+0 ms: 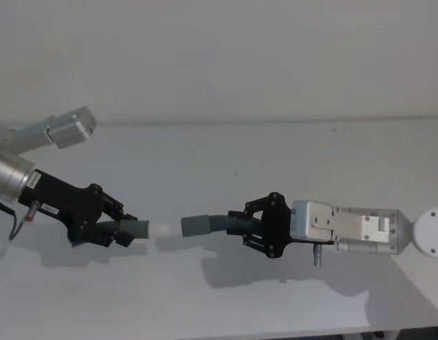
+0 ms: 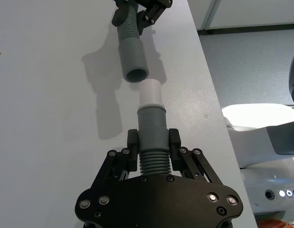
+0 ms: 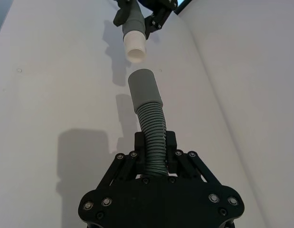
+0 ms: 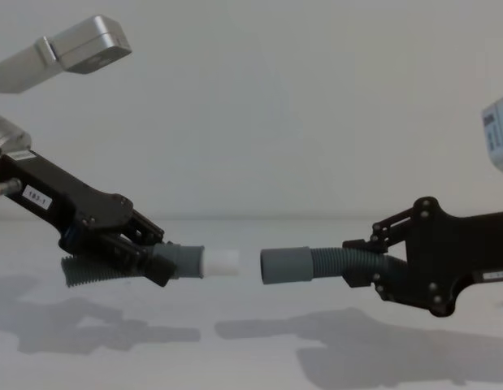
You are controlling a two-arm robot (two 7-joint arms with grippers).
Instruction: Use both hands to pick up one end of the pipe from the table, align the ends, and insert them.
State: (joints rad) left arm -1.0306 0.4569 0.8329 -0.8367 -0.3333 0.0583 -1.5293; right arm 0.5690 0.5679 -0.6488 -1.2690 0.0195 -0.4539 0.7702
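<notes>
1. The left gripper (image 1: 112,228) is clamped on the hose piece with the white tip (image 4: 223,263), held above the table (image 1: 226,152) toward its left edge.
2. A small gap separates the tip from the open cuff (image 4: 285,266), roughly in line.
3. The right gripper (image 1: 248,225) is closed on the ribbed hose (image 3: 151,128) toward the right edge; it looks light and bendy, so gripping near the stiff cuffs should steady insertion.

Black linkage end effectors (image 1: 127,228), silver-grey cylindrical arms (image 1: 349,230)

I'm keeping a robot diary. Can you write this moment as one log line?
left end effector: shut on white-tipped hose | right end effector: shut on cuffed hose | ends facing, apart, not inserted
</notes>
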